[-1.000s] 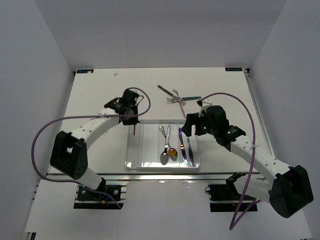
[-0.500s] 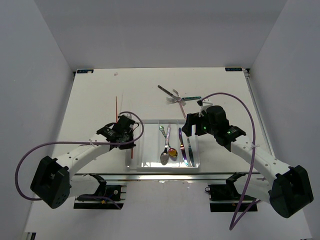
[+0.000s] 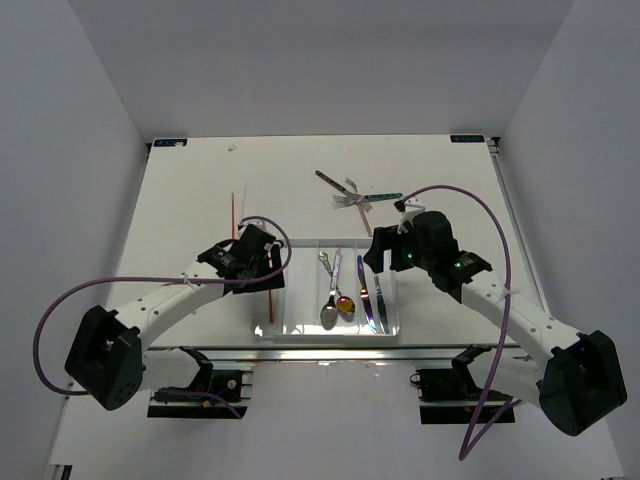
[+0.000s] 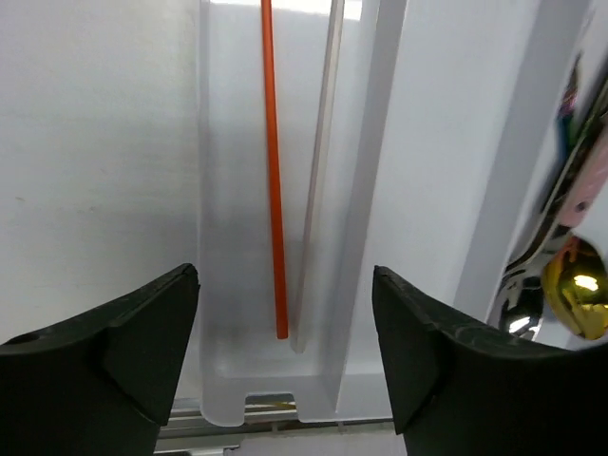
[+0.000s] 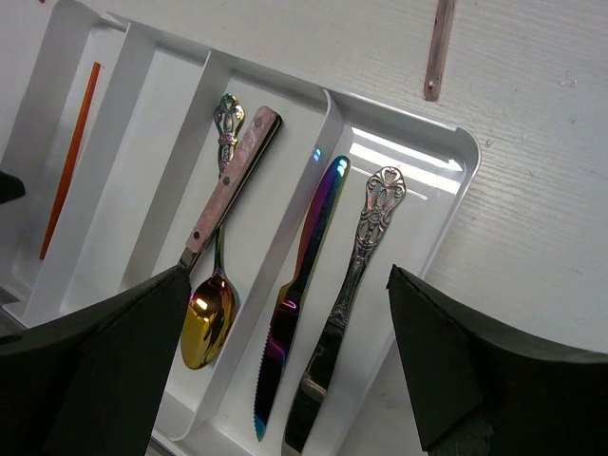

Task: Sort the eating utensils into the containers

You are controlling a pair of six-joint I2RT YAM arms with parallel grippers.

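One red-orange chopstick (image 4: pixel 273 171) lies free in the leftmost compartment of the clear tray (image 4: pixel 380 190), and it also shows in the top view (image 3: pixel 271 305). My left gripper (image 4: pixel 285 351) hangs open right over it, its fingers apart and touching nothing. A second chopstick (image 3: pixel 234 213) lies on the table left of the tray (image 3: pixel 300 243). A pink-handled spoon (image 5: pixel 228 185) and a gold spoon (image 5: pixel 205 328) share one compartment. An iridescent knife (image 5: pixel 296 294) and an ornate silver knife (image 5: pixel 353 275) lie in the rightmost. My right gripper (image 5: pixel 294 380) is open above the knives.
Forks and a dark-handled piece (image 3: pixel 350 193) lie in a loose cluster on the table behind the tray. A pink handle (image 5: pixel 440 47) lies on the table past the tray's far rim. The tray sits close to the table's near edge.
The left arm swung from the tray's far left corner toward the near edge with the chopstick, then opened and left it in the leftmost compartment. The right arm stayed still.
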